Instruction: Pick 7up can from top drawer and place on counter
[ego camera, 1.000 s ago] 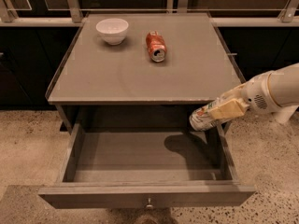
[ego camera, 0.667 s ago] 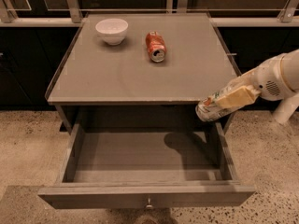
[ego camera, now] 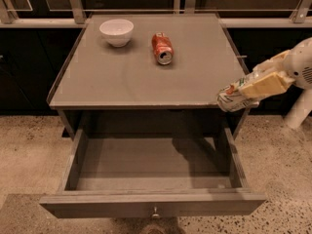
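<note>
In the camera view, my gripper (ego camera: 249,88) hung at the right edge of the frame, pinching the 7up can (ego camera: 233,98) sideways beside the counter's (ego camera: 141,82) lower right corner, above the open top drawer (ego camera: 97,206). A bowl (ego camera: 117,31) and red can (ego camera: 163,48) sat on the counter, upper left.

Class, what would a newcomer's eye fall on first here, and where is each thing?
The end effector at the right, by the front right corner of the counter, grips the 7up can lying sideways in the air. Below, the top drawer stands pulled wide open. At the counter's back sit a red-orange can and a white bowl.
</note>
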Robot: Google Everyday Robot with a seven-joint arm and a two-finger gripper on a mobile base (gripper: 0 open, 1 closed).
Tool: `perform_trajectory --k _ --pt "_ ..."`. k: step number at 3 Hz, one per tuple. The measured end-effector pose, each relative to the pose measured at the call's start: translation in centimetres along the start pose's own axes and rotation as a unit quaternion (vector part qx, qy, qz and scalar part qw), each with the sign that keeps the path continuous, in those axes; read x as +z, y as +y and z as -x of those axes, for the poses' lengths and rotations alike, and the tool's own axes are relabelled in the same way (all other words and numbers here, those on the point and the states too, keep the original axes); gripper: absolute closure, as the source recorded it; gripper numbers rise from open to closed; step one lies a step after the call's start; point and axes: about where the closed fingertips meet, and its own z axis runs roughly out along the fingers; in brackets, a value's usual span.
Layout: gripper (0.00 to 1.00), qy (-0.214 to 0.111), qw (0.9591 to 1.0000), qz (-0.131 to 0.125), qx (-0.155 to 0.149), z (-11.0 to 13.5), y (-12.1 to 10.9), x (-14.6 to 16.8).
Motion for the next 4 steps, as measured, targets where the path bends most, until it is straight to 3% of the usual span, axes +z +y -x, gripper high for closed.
perform_trajectory --k 1,2,3,4 --pt "1.00 -0.044 0.9983 0.037 -0.009 1.9 -1.5 2.2" --pt "1.00 -0.102 0.9890 0.107 0.001 4.7 -2.6 7.9" --pt "1.00 -0.139 0.9772 0.159 0.019 6.8 -3.1 13.2" --pt "0.82 -0.140 0.9763 0.163 0.023 6.7 -3.4 14.2"
